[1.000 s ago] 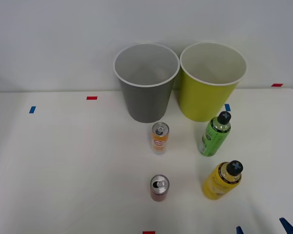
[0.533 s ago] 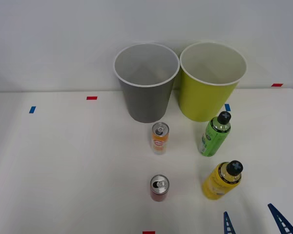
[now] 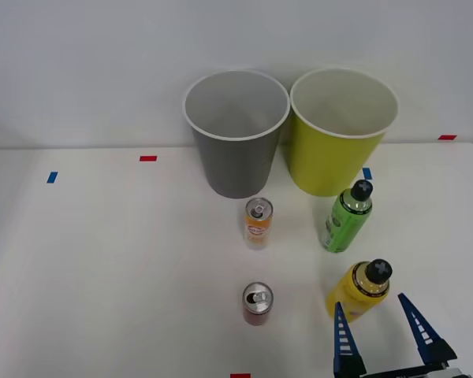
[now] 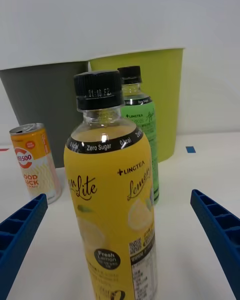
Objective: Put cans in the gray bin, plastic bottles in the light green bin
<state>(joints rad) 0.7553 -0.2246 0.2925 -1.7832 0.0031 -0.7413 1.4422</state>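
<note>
Right gripper (image 3: 381, 323): wide open, holds nothing.
Yellow-label bottle (image 3: 358, 291): upright, between the blue fingers (image 4: 20, 230), not touched.

Bright, even light falls from overhead onto the white table (image 3: 102, 276), with only faint, soft shadows beside each standing thing. The yellow-label bottle (image 4: 112, 200) appears crisp in the wrist view, its clear neck catching small highlights.

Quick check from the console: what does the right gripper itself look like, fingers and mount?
The right gripper has two bright blue plastic fingers, long and tapering to narrow tips, with ribbed, ladder-like inner faces. They join a dark base at the front view's lower edge. The wrist view shows the same ribbed blue fingers.
</note>
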